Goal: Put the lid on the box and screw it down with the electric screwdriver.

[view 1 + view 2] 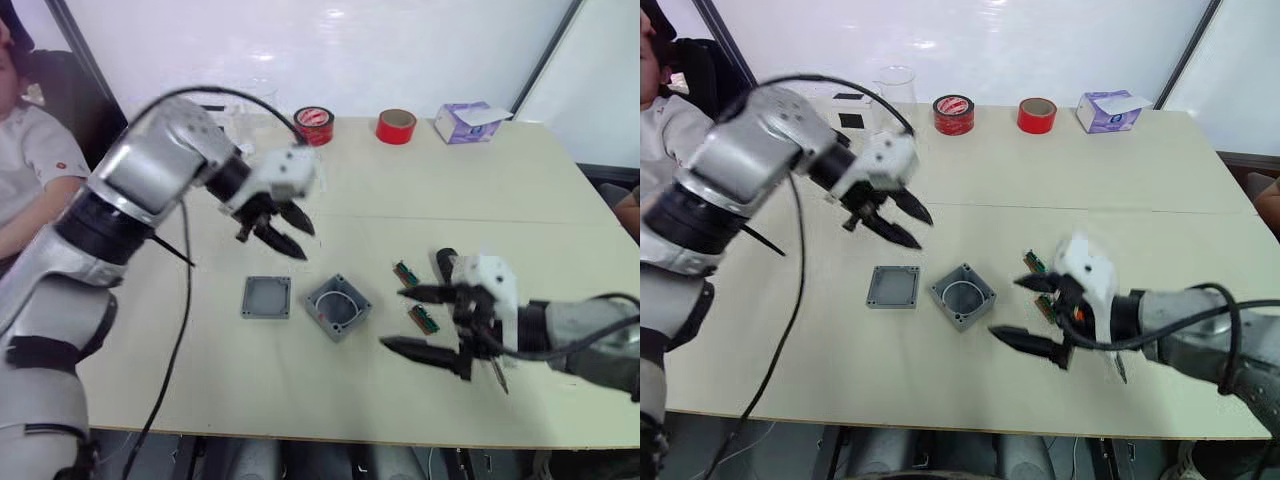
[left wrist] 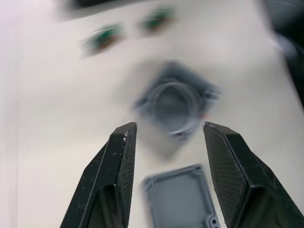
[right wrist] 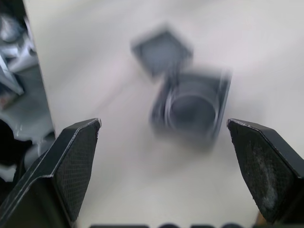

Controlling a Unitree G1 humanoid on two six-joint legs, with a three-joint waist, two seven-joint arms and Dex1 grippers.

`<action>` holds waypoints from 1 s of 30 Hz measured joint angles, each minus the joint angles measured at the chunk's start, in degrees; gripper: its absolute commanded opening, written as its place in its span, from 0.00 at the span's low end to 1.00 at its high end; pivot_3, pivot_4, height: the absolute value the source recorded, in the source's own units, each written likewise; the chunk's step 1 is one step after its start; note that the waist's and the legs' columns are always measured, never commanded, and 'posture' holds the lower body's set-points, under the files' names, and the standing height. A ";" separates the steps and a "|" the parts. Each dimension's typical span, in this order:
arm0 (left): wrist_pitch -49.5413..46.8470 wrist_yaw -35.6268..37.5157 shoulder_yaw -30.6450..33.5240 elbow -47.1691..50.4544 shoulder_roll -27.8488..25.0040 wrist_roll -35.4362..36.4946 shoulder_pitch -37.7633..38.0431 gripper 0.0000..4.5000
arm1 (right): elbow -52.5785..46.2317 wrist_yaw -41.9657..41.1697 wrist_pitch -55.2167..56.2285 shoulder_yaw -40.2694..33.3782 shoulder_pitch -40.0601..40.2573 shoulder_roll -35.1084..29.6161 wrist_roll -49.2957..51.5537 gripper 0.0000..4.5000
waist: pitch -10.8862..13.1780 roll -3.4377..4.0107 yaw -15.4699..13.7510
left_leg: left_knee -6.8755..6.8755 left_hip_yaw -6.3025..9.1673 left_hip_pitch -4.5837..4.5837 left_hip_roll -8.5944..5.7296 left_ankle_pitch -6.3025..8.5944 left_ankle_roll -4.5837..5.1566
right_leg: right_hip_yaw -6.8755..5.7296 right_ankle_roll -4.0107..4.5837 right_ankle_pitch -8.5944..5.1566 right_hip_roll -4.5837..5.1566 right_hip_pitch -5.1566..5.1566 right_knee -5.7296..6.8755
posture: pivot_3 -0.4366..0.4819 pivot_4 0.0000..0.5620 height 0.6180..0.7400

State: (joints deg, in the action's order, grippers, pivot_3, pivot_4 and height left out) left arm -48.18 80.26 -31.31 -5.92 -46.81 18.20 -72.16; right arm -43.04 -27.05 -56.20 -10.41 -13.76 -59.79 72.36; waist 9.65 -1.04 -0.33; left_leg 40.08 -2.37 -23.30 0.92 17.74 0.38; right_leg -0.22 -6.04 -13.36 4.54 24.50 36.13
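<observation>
Looking down over both arms from my remote seat, I log this:

Left pincer [image 1: 290, 232]: I see it hanging above the surface [image 1: 200, 370], past the lid, fingers partly open and holding nothing.
Right pincer [image 1: 1025, 315]: well above the near right part of the surface, fingers wide apart, nothing between them, pointing toward the box.
Lid [image 1: 266, 297]: one, lying flat with its hollow side up, just beside the box on the robot's left, not touching it as far as I can tell.
Box [image 1: 339, 307]: one, open side up, turned cornerwise near the middle of the surface, with a pale loop of wire inside; a small red mark shows at one edge in the left wrist view, though that view is smeared.
Electric screwdriver [image 1: 446, 264]: I count one, and I think the black rounded end showing behind the right pincer is it; the arm hides most of it.
Circuit boards: two small green ones, the farther [image 1: 405, 273] and the nearer [image 1: 423, 319], both just beside the right pincer.
Tape rolls: two red, one [image 1: 953, 114] with a printed top, one [image 1: 1037, 115] plain, at the far edge.
Tissue box [image 1: 1108, 110]: one, purple, far right.
Clear cup [image 1: 895, 87]: one, far left.
People [image 1: 25, 160]: two, one seated at the left edge, part of another at the right edge.
</observation>
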 measured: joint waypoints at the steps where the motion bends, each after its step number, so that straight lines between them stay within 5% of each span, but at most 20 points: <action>1: -5.61 -3.77 0.94 0.63 0.02 -0.99 0.22 0.49 | 0.63 -0.56 0.32 1.60 -2.27 0.85 -0.40 1.00 | 0.00 0.00 -0.13 | 0.00 0.01 -0.01 -0.01 0.00 0.00 | 0.00 -0.03 -0.02 0.01 0.00 0.01 | 0.48 0.27 1.00; 8: -39.77 -26.59 14.39 10.32 2.93 -3.74 10.55 0.49 | 3.64 -5.41 0.53 13.57 -12.57 4.80 -10.44 1.00 | 0.01 -0.01 -0.16 | 0.00 0.02 -0.08 -0.03 0.00 0.00 | 0.00 -0.08 -0.05 0.06 0.07 0.02 | 0.48 0.27 1.00; 14: -43.86 -44.91 27.33 13.42 8.72 2.33 27.35 0.49 | 4.22 -9.73 1.99 18.01 -13.68 6.00 -17.47 1.00 | 0.02 -0.04 -0.39 | 0.02 0.07 -0.05 0.05 -0.03 -0.07 | -0.03 -0.06 -0.04 0.14 0.09 0.14 | 0.48 0.27 1.00; 20: -43.84 -64.34 35.00 10.60 12.48 17.75 28.91 0.49 | 4.42 -11.54 2.76 19.40 -11.55 7.05 -21.80 1.00 | 0.04 -0.09 -0.38 | 0.03 0.13 -0.05 -0.05 -0.06 -0.12 | -0.07 -0.06 -0.03 0.33 0.03 0.13 | 0.48 0.27 1.00; 30: -43.84 -92.93 30.08 7.47 9.66 51.76 29.00 0.49 | 2.34 -10.44 2.46 18.68 -7.17 8.21 -24.14 1.00 | 0.04 -0.09 -0.30 | 0.01 0.13 -0.02 -0.08 -0.15 -0.28 | -0.07 -0.05 -0.02 0.39 0.04 0.18 | 0.48 0.27 1.00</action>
State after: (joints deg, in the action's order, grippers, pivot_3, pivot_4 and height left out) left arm -92.03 -12.67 -1.23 1.55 -37.15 69.96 -43.16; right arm -40.69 -37.49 -53.74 8.27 -20.94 -51.58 48.22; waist 9.68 -1.13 -0.63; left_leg 40.09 -2.24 -23.32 0.84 17.59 0.10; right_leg -0.29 -6.09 -13.38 4.93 24.53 36.31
